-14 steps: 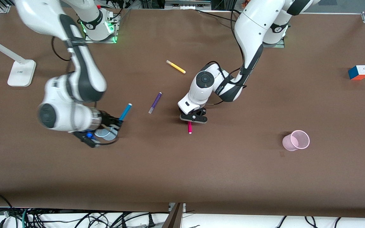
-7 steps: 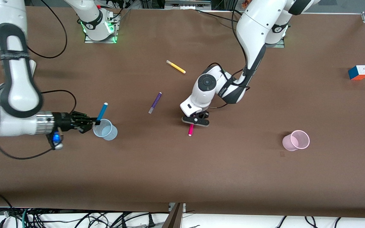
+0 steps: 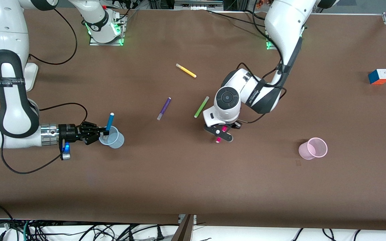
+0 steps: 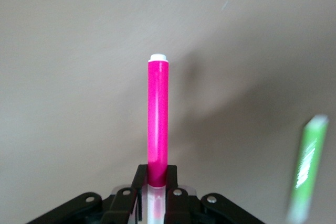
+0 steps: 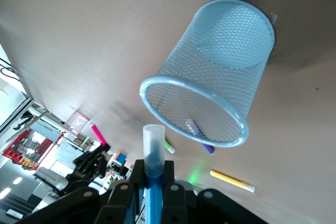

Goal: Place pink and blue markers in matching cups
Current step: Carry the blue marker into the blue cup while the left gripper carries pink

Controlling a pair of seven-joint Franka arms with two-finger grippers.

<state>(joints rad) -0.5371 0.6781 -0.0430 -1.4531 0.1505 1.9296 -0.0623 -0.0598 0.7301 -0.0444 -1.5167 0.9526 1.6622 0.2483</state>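
The right gripper (image 3: 100, 135) clamps the blue marker (image 3: 109, 122) at the blue cup (image 3: 113, 140) rim, apparently ready for release, while the left gripper (image 3: 222, 133), jaws closed on the pink marker (image 4: 157, 121), must carry it over the pink cup (image 3: 313, 148).

You have two glossy white arms with dark grey joint bands. The right arm (image 3: 10, 83) carries a black cable, a metal wrist ring and a blue light. The left arm (image 3: 276, 50) shows a round grey cap. Both black grippers have visible screws; bases glow green.
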